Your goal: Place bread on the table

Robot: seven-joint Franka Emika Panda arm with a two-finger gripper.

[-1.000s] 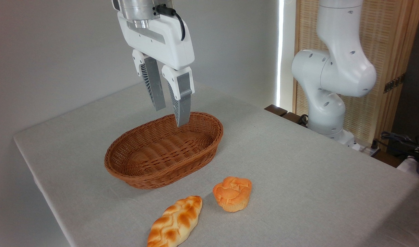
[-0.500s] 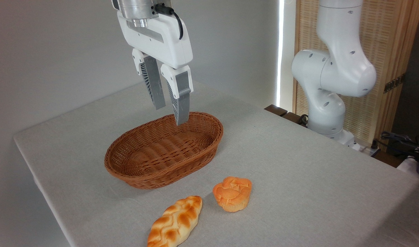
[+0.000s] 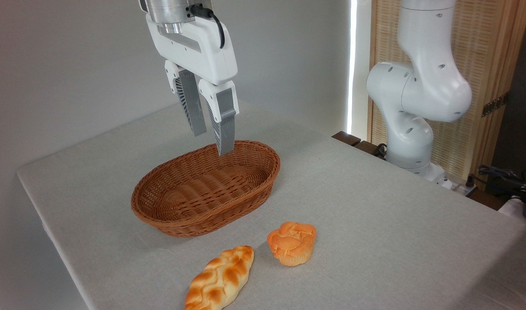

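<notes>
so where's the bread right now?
The bread sits on the table near its front edge, just right of the braided loaf and in front of the empty wicker basket, apart from both.

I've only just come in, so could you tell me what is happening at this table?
The robot arm's claw hangs open and empty above the far end of the wicker basket, which holds nothing. The small muffin-like bun already sits on the grey table, beside a braided loaf. Nothing is being gripped.

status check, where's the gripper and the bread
Gripper open, empty, above basket. Bread on table, beside braided loaf. Nothing in the way.
</notes>
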